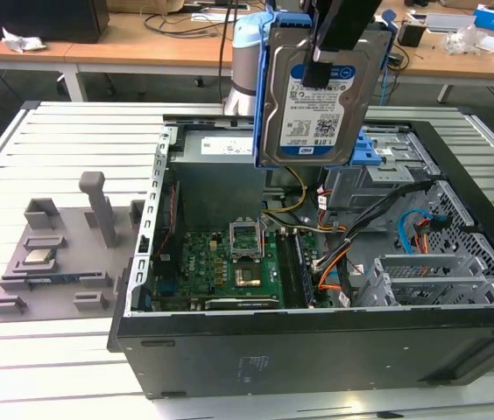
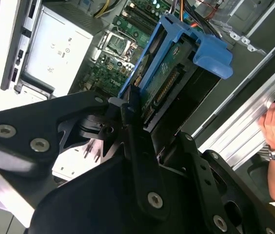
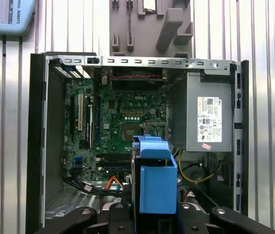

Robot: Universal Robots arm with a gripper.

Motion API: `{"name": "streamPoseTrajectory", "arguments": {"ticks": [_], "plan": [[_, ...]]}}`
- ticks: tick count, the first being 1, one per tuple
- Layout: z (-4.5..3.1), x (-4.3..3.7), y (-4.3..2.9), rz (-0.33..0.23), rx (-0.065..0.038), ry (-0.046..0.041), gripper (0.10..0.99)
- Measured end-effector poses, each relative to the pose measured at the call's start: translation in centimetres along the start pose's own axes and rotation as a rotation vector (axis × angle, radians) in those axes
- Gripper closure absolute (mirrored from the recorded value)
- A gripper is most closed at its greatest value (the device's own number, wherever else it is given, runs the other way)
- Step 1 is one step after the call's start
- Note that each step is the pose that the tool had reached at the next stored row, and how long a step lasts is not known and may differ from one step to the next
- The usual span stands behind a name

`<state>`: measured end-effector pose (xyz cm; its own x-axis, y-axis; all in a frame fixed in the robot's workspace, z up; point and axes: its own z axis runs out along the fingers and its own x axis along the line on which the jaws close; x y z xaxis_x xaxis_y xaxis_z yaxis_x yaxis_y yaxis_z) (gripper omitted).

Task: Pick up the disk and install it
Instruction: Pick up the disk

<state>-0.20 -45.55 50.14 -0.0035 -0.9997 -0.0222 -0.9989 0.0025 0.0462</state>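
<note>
Exterior view is showing the disk (image 1: 313, 122) hanging label-out in the upper middle of the frame, above the open computer case (image 1: 317, 346) that is sitting on the slatted metal table. The tool (image 1: 317, 70) is clamping the disk across its flat faces, closed down onto it. By my judgement the carrying step is underway. Seating the disk is calling for its blue carrier to line up with the drive cage (image 1: 387, 162) at right of centre.

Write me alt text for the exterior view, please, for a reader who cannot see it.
The end effector holds the disk upright from above, label facing the camera, over an open computer case lying on a slatted metal table. A grey parts tray sits beside the case, on the exterior view's left.
</note>
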Motion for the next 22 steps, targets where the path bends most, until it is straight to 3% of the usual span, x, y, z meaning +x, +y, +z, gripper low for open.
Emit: {"name": "streamPoseTrajectory", "arguments": {"ticks": [7, 11, 15, 16, 18, 22], "plan": [[0.03, 1.44, -0.01, 0.0, 0.0, 0.0002, 0.729], [0.06, 2.9, -0.01, 0.0, 0.0, 0.0002, 0.729], [0.07, 3.75, -0.02, 0.0, 0.0, 0.0001, 0.729], [0.08, 4.55, -0.02, 0.0, 0.0, 0.0001, 0.729], [0.08, 5.34, -0.02, 0.0, 0.0, 0.0002, 0.729], [0.1, 6.1, -0.03, 0.0, 0.0, 0.0001, 0.729]]}}
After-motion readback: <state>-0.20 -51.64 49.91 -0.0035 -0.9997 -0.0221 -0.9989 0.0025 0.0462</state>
